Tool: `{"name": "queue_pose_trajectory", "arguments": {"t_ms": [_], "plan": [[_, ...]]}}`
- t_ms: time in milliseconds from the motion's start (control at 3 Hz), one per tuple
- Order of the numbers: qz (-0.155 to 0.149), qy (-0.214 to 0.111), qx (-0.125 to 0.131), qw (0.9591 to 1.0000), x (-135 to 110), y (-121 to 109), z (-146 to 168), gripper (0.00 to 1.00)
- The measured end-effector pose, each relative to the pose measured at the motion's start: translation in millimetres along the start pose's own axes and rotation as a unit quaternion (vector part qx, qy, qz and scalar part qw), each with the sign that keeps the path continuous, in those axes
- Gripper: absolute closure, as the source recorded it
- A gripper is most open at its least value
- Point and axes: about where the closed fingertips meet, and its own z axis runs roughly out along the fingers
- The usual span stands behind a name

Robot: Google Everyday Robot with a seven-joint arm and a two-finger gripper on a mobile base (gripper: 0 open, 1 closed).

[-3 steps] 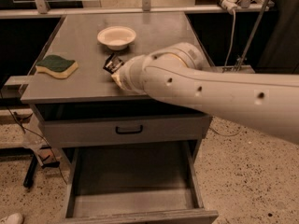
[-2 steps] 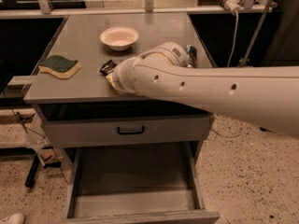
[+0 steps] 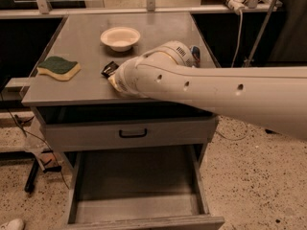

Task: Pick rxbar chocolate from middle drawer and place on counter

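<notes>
Black rxbar chocolate on counter; gripper just beside, grip state untellable

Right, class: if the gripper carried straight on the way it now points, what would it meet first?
The gripper, low over the counter at the arm's tip, points toward the picture's left. The rxbar chocolate sits right at it, so probably that; the green sponge lies farther along, depth unclear.

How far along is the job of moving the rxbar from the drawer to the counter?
The middle drawer stands open, no bar in it. The rxbar chocolate is over the counter, at the gripper. Whether it is released cannot be seen; letting go and withdrawing may remain.
</notes>
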Motion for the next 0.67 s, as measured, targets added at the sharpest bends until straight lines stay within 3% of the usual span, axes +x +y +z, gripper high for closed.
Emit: {"name": "queue_pose_trajectory", "arguments": {"t_ms": [667], "plan": [[0.0, 0.0, 0.0, 1.0, 0.0, 0.0, 0.0, 0.12]]}}
